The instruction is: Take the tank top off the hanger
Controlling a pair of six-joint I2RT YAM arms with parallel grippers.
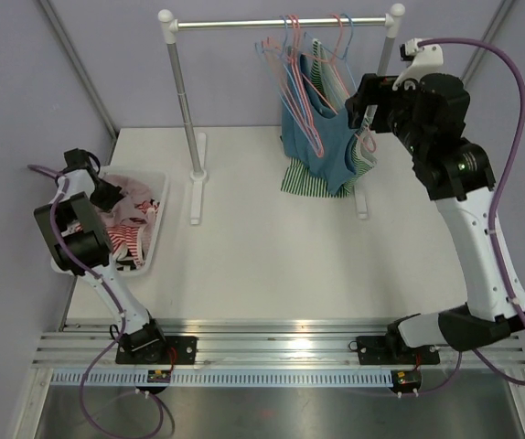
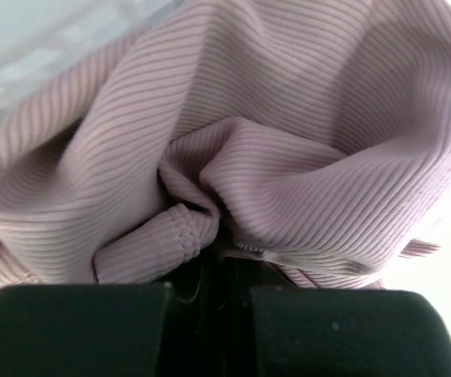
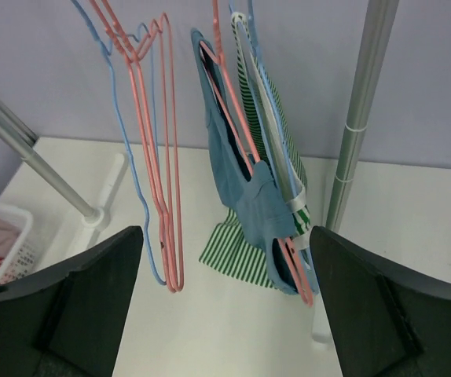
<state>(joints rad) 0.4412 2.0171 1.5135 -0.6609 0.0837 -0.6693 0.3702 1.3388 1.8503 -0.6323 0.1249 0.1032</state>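
Note:
A blue tank top (image 1: 322,137) hangs on a pink hanger (image 3: 300,271) on the rail, with a green-striped tank top (image 3: 245,255) on a hanger right behind it. In the right wrist view the blue tank top (image 3: 249,196) hangs just ahead, between the fingers' lines. My right gripper (image 1: 358,108) is raised beside the hangers, on their right. The right gripper (image 3: 225,298) stands open and holds nothing. My left gripper (image 1: 109,194) is down in the white basket (image 1: 157,233). There the left gripper (image 2: 214,267) is shut on pink ribbed cloth (image 2: 288,141).
Several empty pink hangers (image 3: 166,196) and blue hangers (image 3: 127,181) hang left of the tank tops. The rack's right post (image 3: 359,118) stands close to the clothes, its left post (image 1: 185,110) further off. The basket holds pink and red-striped clothes.

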